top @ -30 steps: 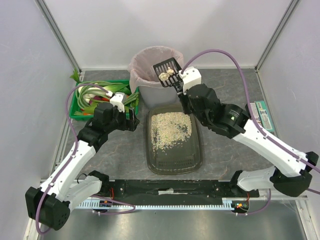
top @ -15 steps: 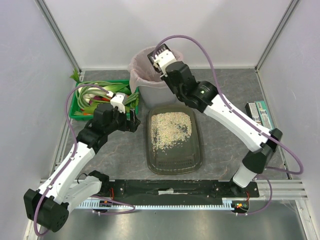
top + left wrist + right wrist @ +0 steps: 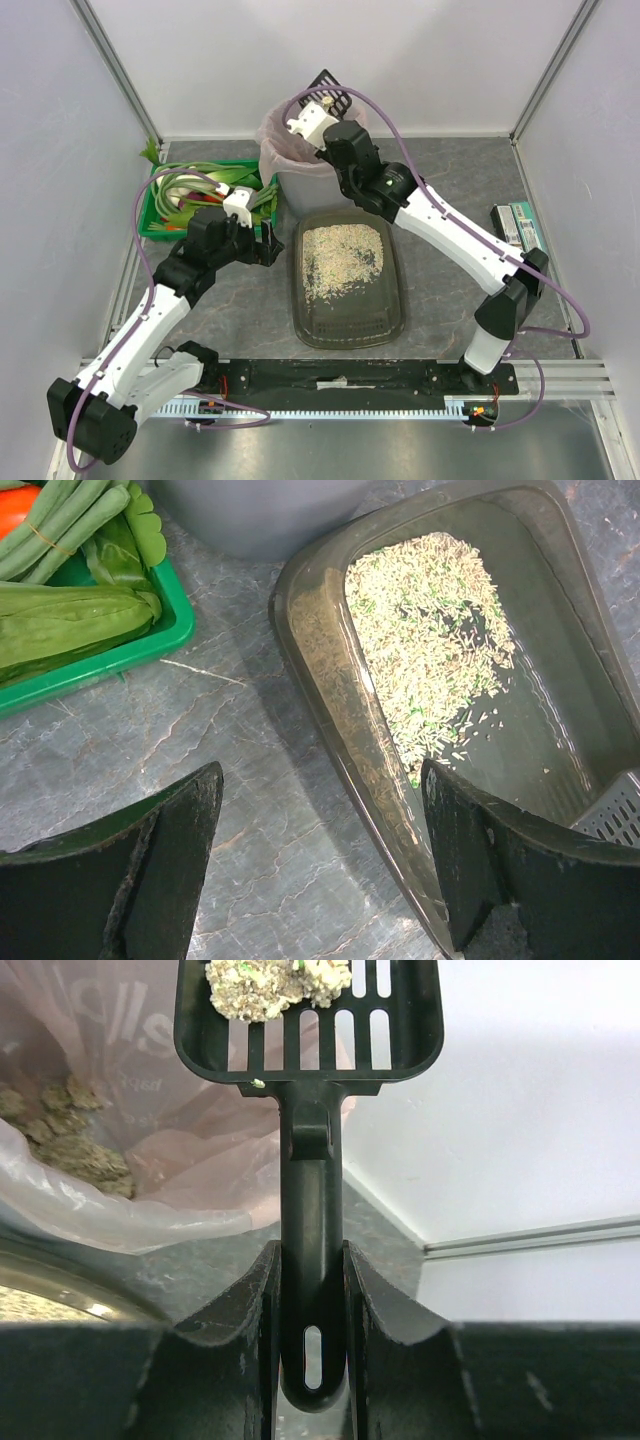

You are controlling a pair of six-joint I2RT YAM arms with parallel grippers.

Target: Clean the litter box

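Litter box: the big dark tray [image 3: 350,322] lies flat on the grey table [image 3: 240,300], in the middle, just in front of the bin. The left wrist view shows its left wall [image 3: 312,655] from close up.
Litter: the pale grains [image 3: 342,258] lie in the far half of the tray. The near half is mostly bare. Close up, a few tiny green bits show among the grains [image 3: 430,650].
Right hand: the right gripper [image 3: 320,108] is up over the bin. Its two fingers [image 3: 262,1295] are squeezed tight on the handle of the scoop.
Scoop: the black scoop [image 3: 310,1160] has long slots and points up and away. A lump of clumped litter [image 3: 278,980] sits on it. From above, the scoop [image 3: 330,85] is over the far rim of the bin.
Bin: the grey bin [image 3: 290,185] has a pink bag [image 3: 120,1110] inside. Brown clumps [image 3: 80,1150] lie in the bag.
Left hand: the left gripper [image 3: 268,240] is well above the table, by the left side of the tray. Its fingers [image 3: 180,840] are spread wide and hold nothing. One finger looks to be over the rim, but it does not touch it.
Green crate: the crate [image 3: 150,228] sits to the left of the bin, full of green vegetables [image 3: 200,185].
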